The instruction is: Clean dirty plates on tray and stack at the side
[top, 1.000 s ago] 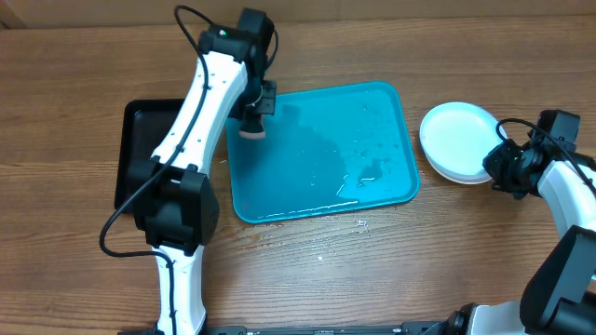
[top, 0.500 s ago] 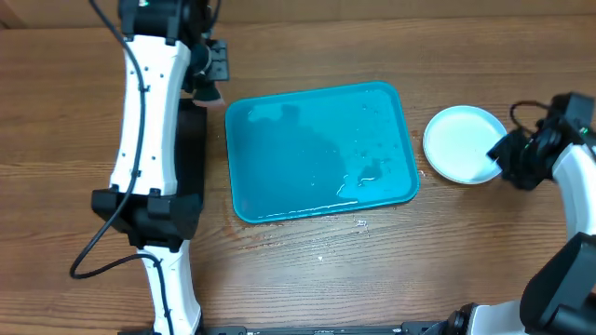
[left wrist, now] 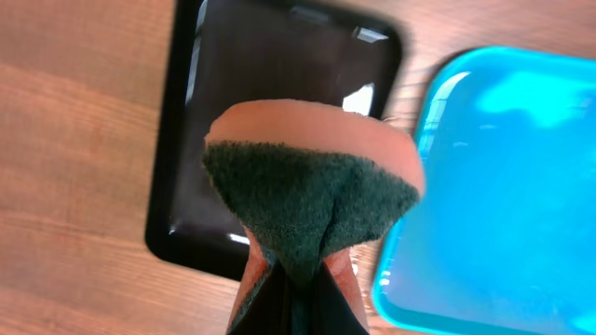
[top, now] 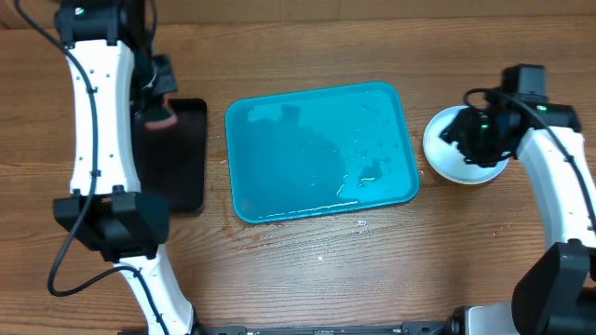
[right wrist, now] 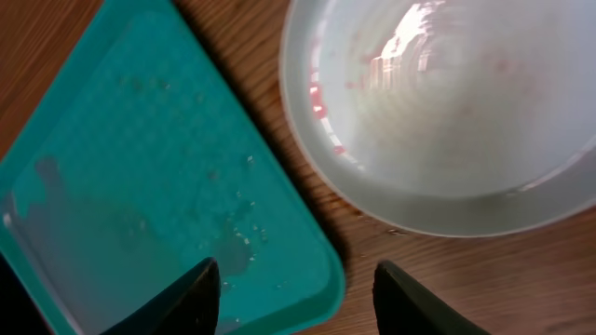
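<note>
With my right gripper (right wrist: 300, 284) open just above the stack of plates (right wrist: 447, 121) beside the tray (right wrist: 140, 167), I judged it best to lift up and left toward the blue tray, and to lower my left gripper (left wrist: 291, 279), clamped on the sponge (left wrist: 312, 191), gently onto the black tray (left wrist: 270, 65)

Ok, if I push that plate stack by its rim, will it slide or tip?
The plates sit low and flat on the table, so they would probably slide rather than tip. They look nested, so likely move together. The top one is glossy, perhaps wet: a rim pinch may slip.
</note>
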